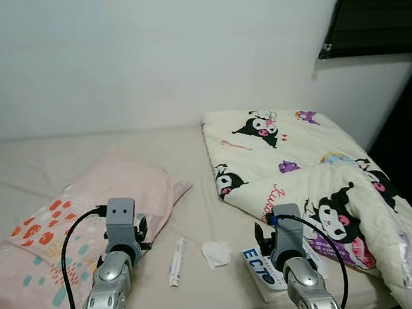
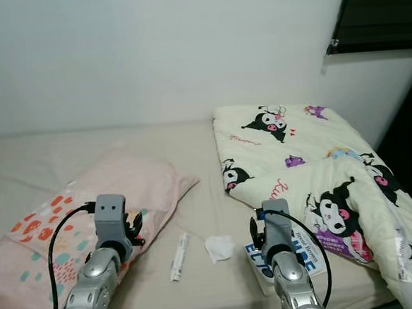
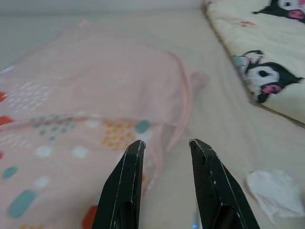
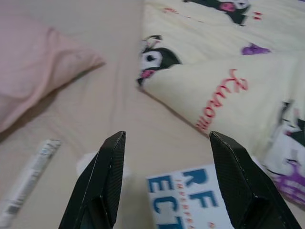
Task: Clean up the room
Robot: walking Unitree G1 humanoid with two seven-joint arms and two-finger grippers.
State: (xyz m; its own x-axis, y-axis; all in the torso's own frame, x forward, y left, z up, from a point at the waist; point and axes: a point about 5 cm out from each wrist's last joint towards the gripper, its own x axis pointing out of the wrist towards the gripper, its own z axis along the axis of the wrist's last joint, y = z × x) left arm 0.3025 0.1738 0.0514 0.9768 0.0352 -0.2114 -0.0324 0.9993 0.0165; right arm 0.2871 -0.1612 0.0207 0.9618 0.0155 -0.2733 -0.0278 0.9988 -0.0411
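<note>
Left gripper [image 3: 164,148] over pink pillow [image 1: 90,212], fingers apart, empty. Right gripper [image 4: 167,138] spread wide above blue-lettered booklet [image 1: 265,267], near right. White tube [image 1: 176,262], crumpled tissue [image 1: 216,253] on bed [image 1: 195,198] between arms.

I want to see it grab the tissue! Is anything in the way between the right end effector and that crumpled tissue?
Nothing visible blocks it. The right end effector is open above the bed, over the blue-lettered booklet. The crumpled tissue lies just beside that booklet on bare sheet, with the white tube on its far side.
</note>
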